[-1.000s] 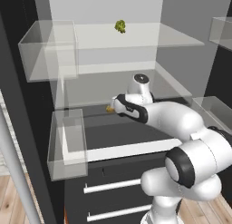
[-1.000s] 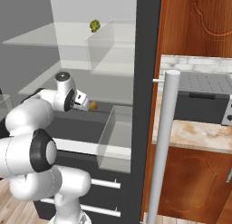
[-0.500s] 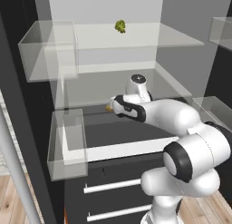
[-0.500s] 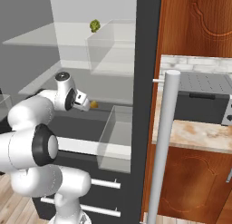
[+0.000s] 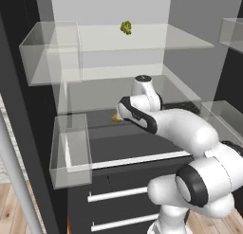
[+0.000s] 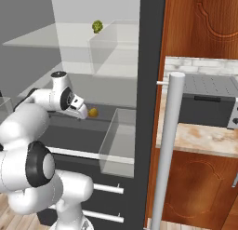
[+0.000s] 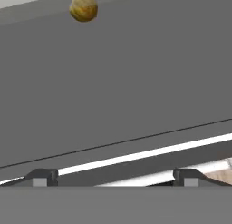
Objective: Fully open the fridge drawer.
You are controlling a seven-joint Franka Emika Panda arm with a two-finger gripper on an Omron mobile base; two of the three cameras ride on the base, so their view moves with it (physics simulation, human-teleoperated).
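The fridge drawer [image 5: 137, 148] is the wide, shallow dark-grey tray that spans the fridge just above the dark cabinet fronts [image 5: 118, 190] with their white bar handles. Only a thin pale strip of the fridge floor still shows in front of it, so it looks already pulled out a good way; whether it has reached its stop I cannot tell.

The gripper [image 7: 113, 175] hangs above the drawer floor, behind that pale strip, pointing down and forward at it. In the hand view the two fingers [image 7: 43, 177] stand wide apart with nothing between them, and the fridge floor in front of the drawer runs as a white stripe just beyond their tips. A small yellow-brown item [image 6: 93, 112] lies on the drawer floor further back than the gripper, apart from it.

As a judgement: the drawer should behave as a stiff, rigid tray on straight slides, moderately light with so little in it, moving only in and out. Its dark-grey surfaces look smooth and probably slippery, so a pinch on the rim could slide off. The best hold seems to be the front rim near the middle of its width, fingers hooked behind it or closed across it, so the pull stays square and the tray does not rack sideways. The loose item may roll when the drawer moves.
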